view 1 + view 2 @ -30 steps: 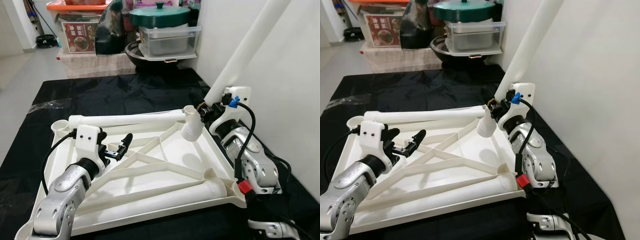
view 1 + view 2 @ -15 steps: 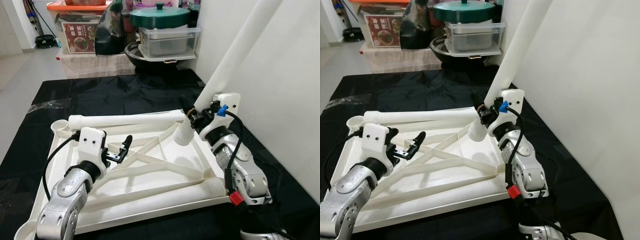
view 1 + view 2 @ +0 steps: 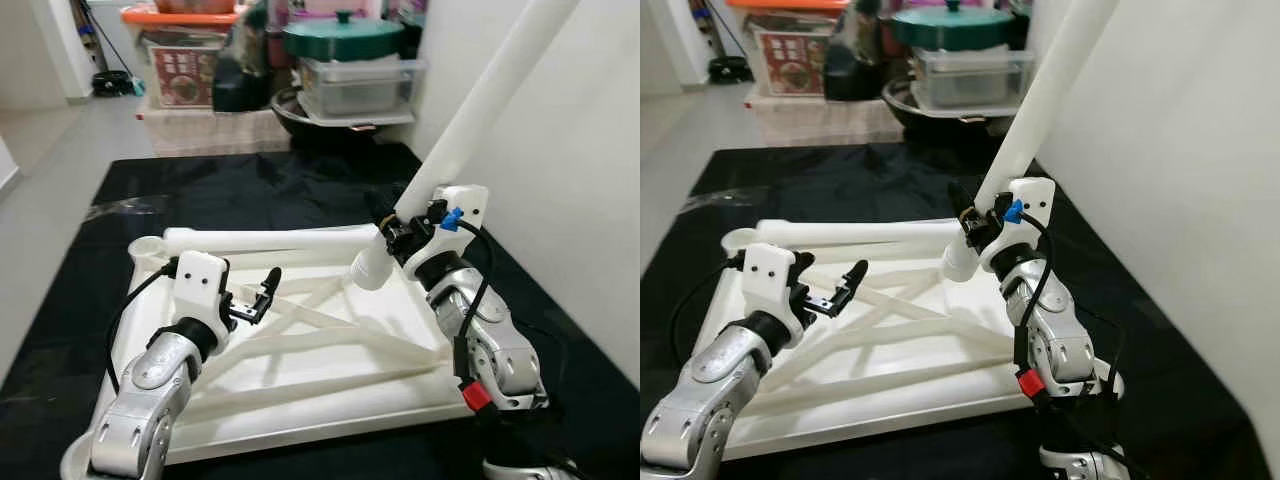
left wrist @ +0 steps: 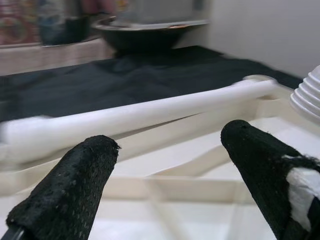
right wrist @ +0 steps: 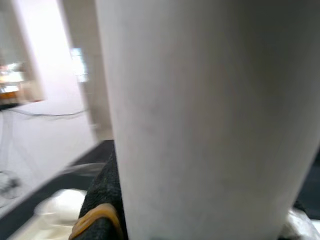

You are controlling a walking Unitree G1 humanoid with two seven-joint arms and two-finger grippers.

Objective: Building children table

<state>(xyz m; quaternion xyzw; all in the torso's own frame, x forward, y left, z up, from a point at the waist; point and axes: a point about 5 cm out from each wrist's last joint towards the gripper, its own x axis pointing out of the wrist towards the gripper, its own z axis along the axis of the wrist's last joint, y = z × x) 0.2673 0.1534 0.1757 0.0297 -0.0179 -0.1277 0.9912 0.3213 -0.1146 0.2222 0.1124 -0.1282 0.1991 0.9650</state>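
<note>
Lying upside down on a black cloth (image 3: 300, 190), the white plastic tabletop (image 3: 330, 375) shows its ribbed underside in the left eye view, with one loose table leg (image 3: 270, 239) resting along its far edge. The right gripper (image 3: 398, 235) is clamped around a second leg (image 3: 480, 110), held tilted above the far right part of the tabletop; that leg's threaded lower end hangs just over the plastic, and its upper end is cut off by the top of the frame. The left gripper (image 3: 256, 297) hovers over the ribs near the left side, its fingers parted and holding nothing. Behind the cloth, stacked storage boxes (image 3: 365, 85) and a green lid (image 3: 345, 35) are partly cropped.

From the right eye view the same layout holds: the right gripper (image 3: 975, 222) grips the raised leg (image 3: 1045, 100), whose threaded tip hides the tabletop corner beneath it.

Between the left wrist view's two black fingertips (image 4: 65, 195), set wide apart, the lying leg (image 4: 135, 117) runs across, blurred at one end; a ribbed thread end is cut off at the frame edge.

Close and out of focus in the right wrist view, the gripped leg (image 5: 210, 120) blocks most of the scene, with one black finger (image 5: 102, 200) pressed against it.
</note>
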